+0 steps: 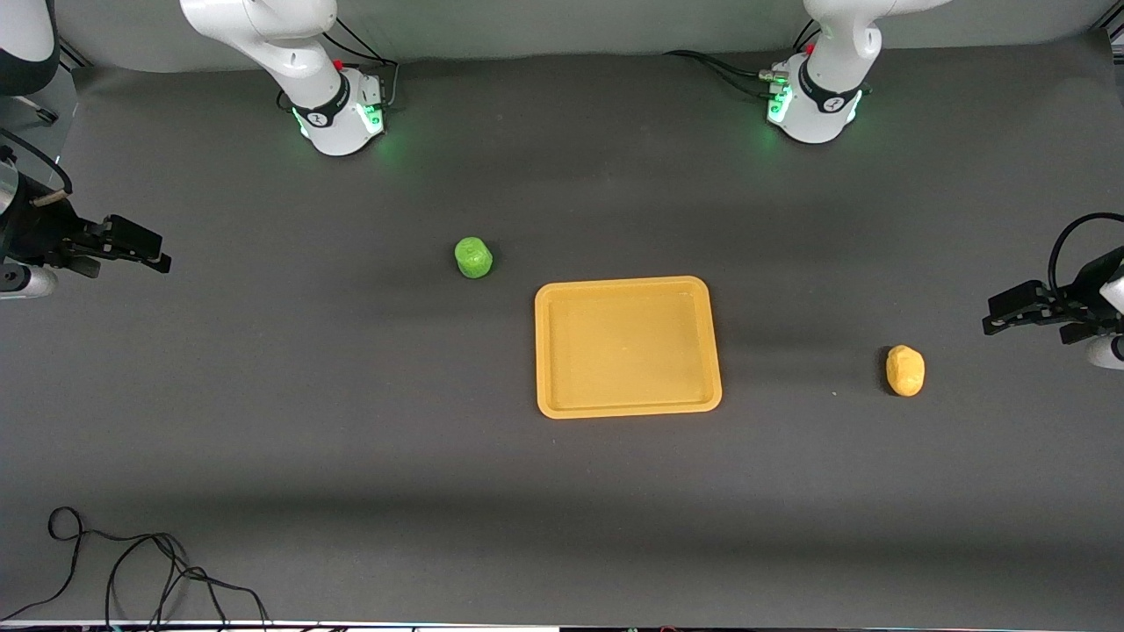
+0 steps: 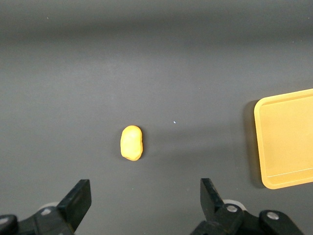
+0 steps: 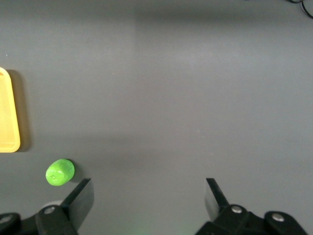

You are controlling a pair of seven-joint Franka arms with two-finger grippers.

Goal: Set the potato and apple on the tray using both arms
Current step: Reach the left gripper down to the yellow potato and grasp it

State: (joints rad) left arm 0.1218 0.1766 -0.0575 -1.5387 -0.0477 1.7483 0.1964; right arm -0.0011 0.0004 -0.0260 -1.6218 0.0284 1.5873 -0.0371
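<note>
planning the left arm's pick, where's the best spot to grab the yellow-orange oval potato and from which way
Probably from straight above, closing across the narrow middle of the small yellow-orange oval potato. It lies flat on the dark table with its long axis clear and nothing touching it. The open left hand is wide enough to straddle that waist.

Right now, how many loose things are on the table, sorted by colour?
Green: 1, the apple.
Yellow-orange: 2, the potato and the tray.
Total: 3. Both lie off the tray.
</note>
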